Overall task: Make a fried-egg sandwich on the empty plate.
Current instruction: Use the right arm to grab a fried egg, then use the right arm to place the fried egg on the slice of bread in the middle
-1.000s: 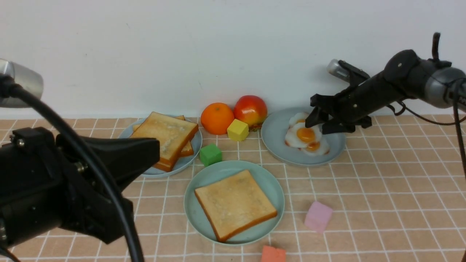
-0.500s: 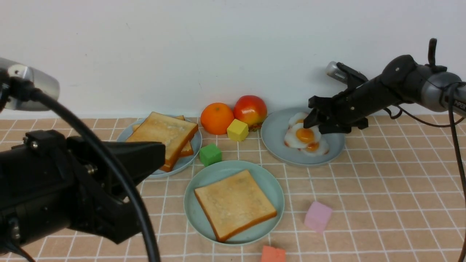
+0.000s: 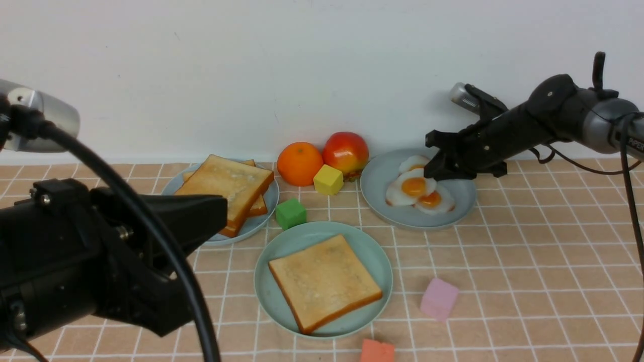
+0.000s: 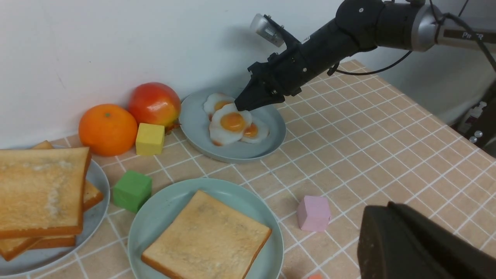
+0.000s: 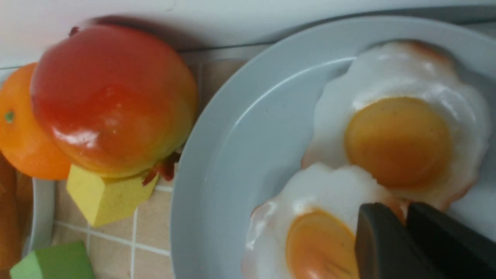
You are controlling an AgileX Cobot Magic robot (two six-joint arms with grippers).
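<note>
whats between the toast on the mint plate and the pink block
In the front view, only the right rim of the mint plate and bare tiled tabletop lie between the toast and the pink block.

- mint-green plate (image 3: pixel 267 294): round, shallow rim, flat on the tiled surface, one toast on it.
- toast slice (image 3: pixel 326 283): square, golden-brown with a darker crust, lying flat and kinda turned on that plate.
- upper toast (image 3: pixel 229 186): same look, resting askew over more bread on a grey-blue plate (image 3: pixel 171 187).
- fried egg (image 5: pixel 281 217): white with an orange yolk, overlapping other eggs on another grey-blue plate (image 5: pixel 248 155), edge pinched by the right gripper (image 5: pixel 401 212).
</note>
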